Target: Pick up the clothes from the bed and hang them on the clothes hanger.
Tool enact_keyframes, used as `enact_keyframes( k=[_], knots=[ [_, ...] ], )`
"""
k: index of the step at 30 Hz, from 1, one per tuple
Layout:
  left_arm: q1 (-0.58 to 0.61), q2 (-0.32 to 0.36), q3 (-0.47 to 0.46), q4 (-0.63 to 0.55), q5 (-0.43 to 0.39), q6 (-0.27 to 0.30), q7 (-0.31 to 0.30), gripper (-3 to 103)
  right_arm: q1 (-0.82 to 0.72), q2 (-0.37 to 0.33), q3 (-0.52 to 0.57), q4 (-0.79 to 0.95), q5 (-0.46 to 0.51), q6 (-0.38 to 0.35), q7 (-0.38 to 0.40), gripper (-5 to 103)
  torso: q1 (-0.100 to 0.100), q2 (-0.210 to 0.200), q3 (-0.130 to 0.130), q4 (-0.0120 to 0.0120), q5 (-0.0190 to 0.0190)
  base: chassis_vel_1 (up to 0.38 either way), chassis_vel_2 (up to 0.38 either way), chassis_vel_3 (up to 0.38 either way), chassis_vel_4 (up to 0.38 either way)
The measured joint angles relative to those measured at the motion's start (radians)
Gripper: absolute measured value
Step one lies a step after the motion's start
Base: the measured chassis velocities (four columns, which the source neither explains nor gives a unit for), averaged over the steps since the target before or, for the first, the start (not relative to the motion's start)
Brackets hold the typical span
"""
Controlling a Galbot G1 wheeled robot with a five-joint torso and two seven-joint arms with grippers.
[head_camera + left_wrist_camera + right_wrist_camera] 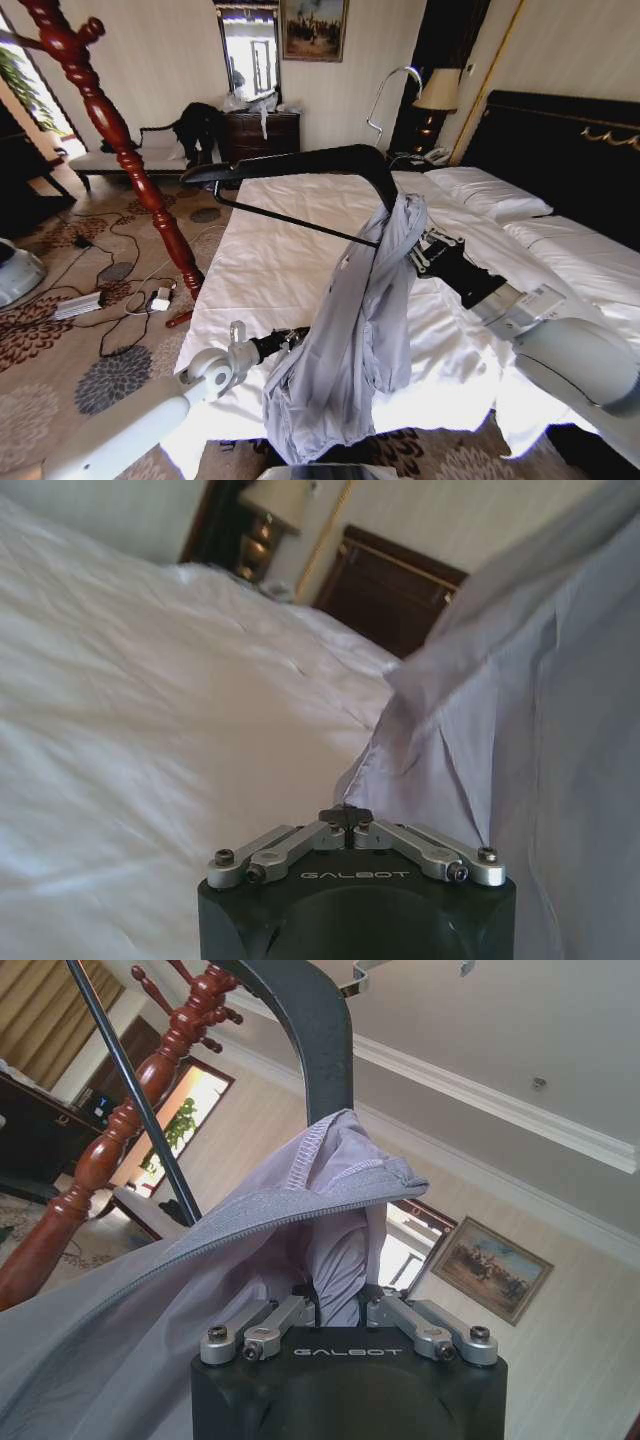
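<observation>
While the right gripper (418,250) grips the shirt (355,330) at the hanger (300,165) above the bed (270,250), the left gripper's (296,340) fingers sit closed beside its hem.

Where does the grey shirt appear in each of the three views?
Head view: the shirt hangs at centre from one end of the black hanger, above the bed.
Left wrist view: it covers the right side, beside the white bed.
Right wrist view: it drapes across the lower centre, under the hanger.
Shared landmark in the head and right wrist views: the hanger.
</observation>
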Motion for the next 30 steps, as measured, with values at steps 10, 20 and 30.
enact_keyframes(
  k=[10,20,30],
  knots=[
    [0.201,0.187,-0.5,-0.192,-0.167,-0.026,-0.048,0,0.082,-0.139,0.009,-0.065,0.141,-0.015,0.045,16,0.0,0.0,0.0,0.0005,-0.0003,0.0,0.0,0.0,0.0],
    [-0.046,0.3,-0.556,-0.165,-0.351,-0.033,-0.087,0,0.205,-0.287,0.021,-0.133,0.295,-0.027,0.073,16,0.0,0.0,0.0,-0.0002,0.0,0.0,0.0,0.0,0.0],
    [0.01,0.39,-0.748,-0.123,-0.458,-0.032,-0.063,0,0.269,-0.384,0.037,-0.218,0.329,-0.017,0.063,16,0.0,0.0,0.0,0.0003,0.0,0.0,0.0,0.0,0.0]
  ],
)
